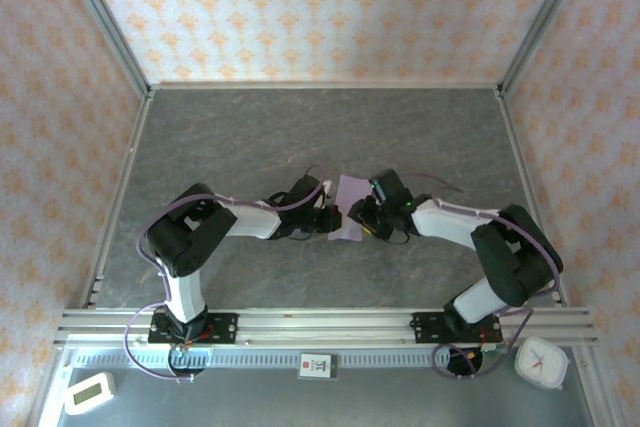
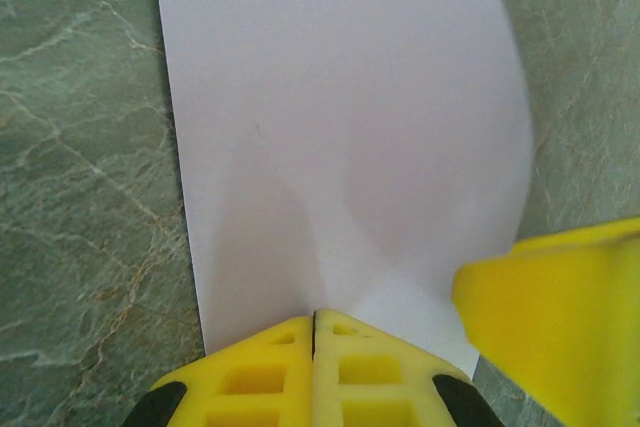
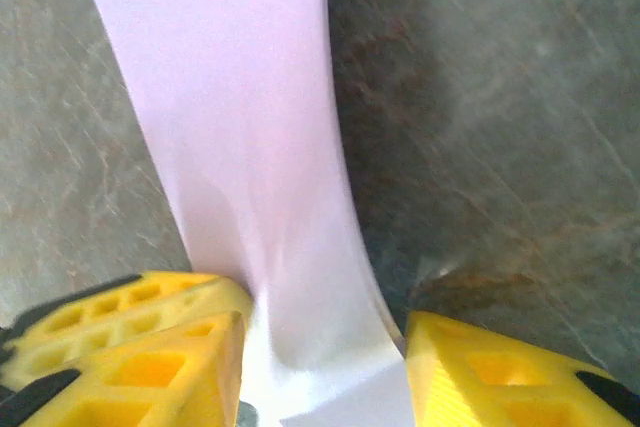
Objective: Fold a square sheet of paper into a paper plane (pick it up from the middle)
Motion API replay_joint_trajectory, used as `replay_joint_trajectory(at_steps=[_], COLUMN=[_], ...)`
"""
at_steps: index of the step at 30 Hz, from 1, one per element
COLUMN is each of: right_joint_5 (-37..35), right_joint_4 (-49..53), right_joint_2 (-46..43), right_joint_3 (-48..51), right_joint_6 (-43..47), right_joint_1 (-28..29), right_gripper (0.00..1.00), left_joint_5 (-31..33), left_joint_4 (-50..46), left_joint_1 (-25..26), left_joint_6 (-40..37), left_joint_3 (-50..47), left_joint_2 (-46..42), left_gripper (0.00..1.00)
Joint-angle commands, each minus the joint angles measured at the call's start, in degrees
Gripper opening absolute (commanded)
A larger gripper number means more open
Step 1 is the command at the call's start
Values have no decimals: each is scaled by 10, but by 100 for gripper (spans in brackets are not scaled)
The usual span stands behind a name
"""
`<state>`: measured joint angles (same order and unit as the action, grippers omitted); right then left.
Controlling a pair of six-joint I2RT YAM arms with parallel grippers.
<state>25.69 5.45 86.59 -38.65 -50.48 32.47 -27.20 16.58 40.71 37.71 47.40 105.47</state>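
Yellow fingers (image 2: pixel 270 367) of the left pincer (image 2: pixel 315 319) were pressed tight together, clenched on the near edge of the lavender sheet (image 2: pixel 340 127), which ran away ahead of them over the table. Just to that pincer's right, one yellow finger (image 2: pixel 560 307) of the right pincer (image 3: pixel 325 325) crossed in front of the sheet's near corner. The right pincer's jaws stood apart, released, with the sheet passing up between them, bowed and puckered near its left finger.

From above, the left arm (image 1: pixel 200 232) and right arm (image 1: pixel 500 242) were both bent at the elbow. Their forearms turned inward, so the two pincers faced each other across the sheet, one at either side edge.

Beneath the pincers lay a grey marbled table (image 1: pixel 250 127). Well behind them, by the arm bases, ran a metal rail (image 1: pixel 330 319), with a white clock (image 1: pixel 541 362) back of the right pincer and a small white gadget (image 1: pixel 90 392) back of the left. Walls (image 1: pixel 320 7) in peach-patterned paper closed the table in beyond the pincers.
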Motion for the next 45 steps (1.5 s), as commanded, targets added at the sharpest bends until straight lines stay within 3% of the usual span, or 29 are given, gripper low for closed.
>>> replay_joint_trajectory(at_steps=[1, 8, 22, 45], right_joint_5=[11, 14, 30, 20], right_joint_4=[-26, -32, -49, -53], right_joint_2=[-23, -59, -55, 24], right_joint_3=[18, 59, 49, -16], right_joint_6=[-7, -21, -18, 17], right_joint_1=[2, 3, 3, -17], right_gripper=[46, 52, 40, 35], left_joint_5=[-4, -3, 0, -1], left_joint_4=[-52, -55, -52, -52], left_joint_1=[0, 0, 0, 0], left_joint_6=[7, 7, 7, 4], left_joint_3=[-21, -15, -23, -32], left_joint_2=[12, 14, 11, 2], left_gripper=[0, 0, 0, 0])
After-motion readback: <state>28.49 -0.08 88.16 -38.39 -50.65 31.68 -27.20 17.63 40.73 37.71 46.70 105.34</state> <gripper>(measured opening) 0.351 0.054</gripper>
